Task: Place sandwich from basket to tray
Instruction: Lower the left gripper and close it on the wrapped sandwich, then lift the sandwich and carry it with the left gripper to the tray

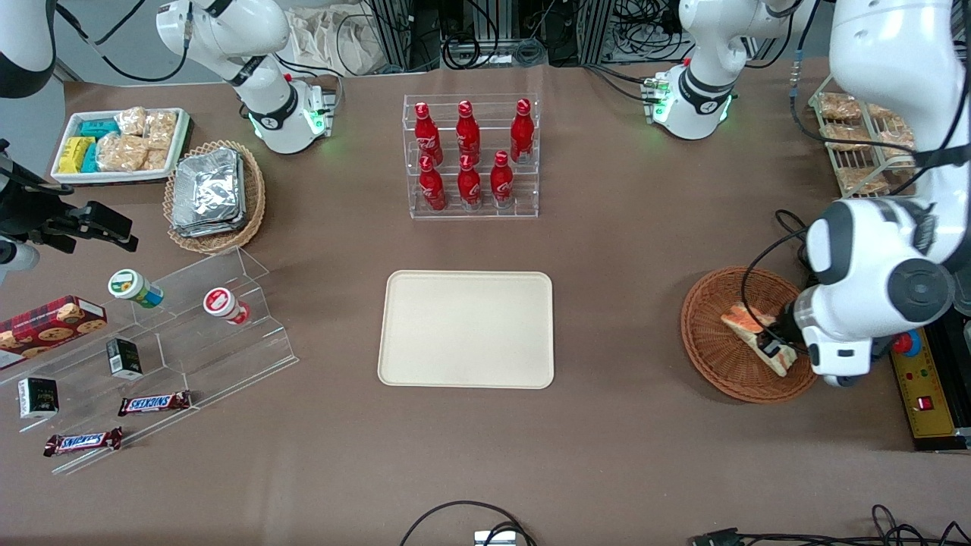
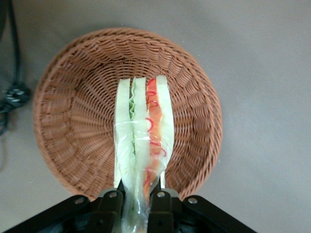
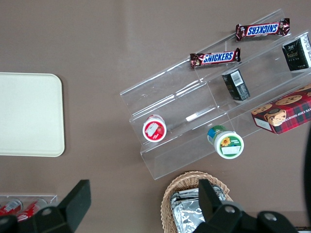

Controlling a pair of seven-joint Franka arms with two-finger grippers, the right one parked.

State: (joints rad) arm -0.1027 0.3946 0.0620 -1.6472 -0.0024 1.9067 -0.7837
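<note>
Reddish-brown wicker forms the basket, which sits on the worktop toward the working arm's end; the sandwich lies inside it, a pale wedge in clear wrap with its red-orange and green filling edges uppermost; the claw is clamped on one end of the sandwich, one finger pressed against each bread face, as the left wrist view shows; the long axis of the sandwich runs straight out from between the fingers and across the basket floor, so the grip is at an end rather than at the middle; whether the wedge rests on the wicker or hangs slightly clear of it cannot be told from either view.

The tray lies well apart from the basket, toward the middle of the worktop and at about the same depth from the front camera; the coming move would therefore seem to call for a lift over the basket rim, then a sideways carry toward the parked arm's end; held by one end, the sandwich may droop or swing.

Hidden parts: in the front view the working arm's wrist covers the claw and the gripped end of the sandwich; in the left wrist view the gripped end passes out of sight between the fingers.
</note>
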